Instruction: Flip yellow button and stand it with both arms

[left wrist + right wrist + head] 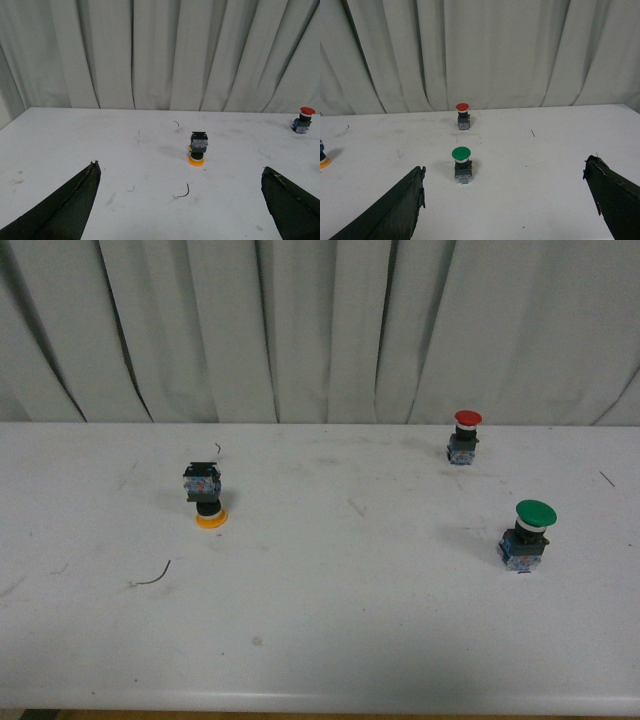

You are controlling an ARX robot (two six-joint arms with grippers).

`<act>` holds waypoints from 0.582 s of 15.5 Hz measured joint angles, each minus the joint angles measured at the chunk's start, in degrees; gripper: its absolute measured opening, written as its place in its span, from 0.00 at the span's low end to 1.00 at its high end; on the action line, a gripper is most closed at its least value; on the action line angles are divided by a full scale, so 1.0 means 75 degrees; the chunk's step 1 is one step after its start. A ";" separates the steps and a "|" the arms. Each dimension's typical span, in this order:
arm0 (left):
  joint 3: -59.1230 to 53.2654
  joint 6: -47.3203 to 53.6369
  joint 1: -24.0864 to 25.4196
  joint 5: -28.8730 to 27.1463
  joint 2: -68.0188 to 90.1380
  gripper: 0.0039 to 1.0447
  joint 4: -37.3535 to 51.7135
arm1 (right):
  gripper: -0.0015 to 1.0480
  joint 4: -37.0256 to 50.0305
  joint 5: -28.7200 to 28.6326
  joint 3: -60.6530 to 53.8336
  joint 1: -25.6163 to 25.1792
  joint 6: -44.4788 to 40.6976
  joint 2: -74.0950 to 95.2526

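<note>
The yellow button [206,495] stands upside down on the white table [320,640], left of centre, its yellow-orange cap on the table and its blue-grey base on top. It also shows in the left wrist view [197,148], well ahead of my left gripper [180,172]. In the right wrist view only part of its cap and body shows at the frame's border. My left gripper is open and empty. My right gripper [504,172] is open and empty, with the green button ahead of it. Neither arm shows in the front view.
A red-capped button [465,436] stands upright at the back right, also in the wrist views [303,119] [463,115]. A green-capped button [529,534] stands upright at the right [462,164]. A thin bent wire [153,576] lies front left. Grey curtains [320,330] hang behind.
</note>
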 joint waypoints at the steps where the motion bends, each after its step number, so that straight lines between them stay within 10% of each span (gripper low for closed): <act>1: 0.0000 0.0000 0.0000 0.0000 0.0000 0.94 0.0000 | 0.94 0.0000 0.0000 0.0000 0.0000 0.0000 0.0000; 9: 0.0000 0.0000 0.0000 0.0000 0.0000 0.94 -0.0003 | 0.94 0.0000 0.0000 0.0000 0.0000 0.0000 0.0000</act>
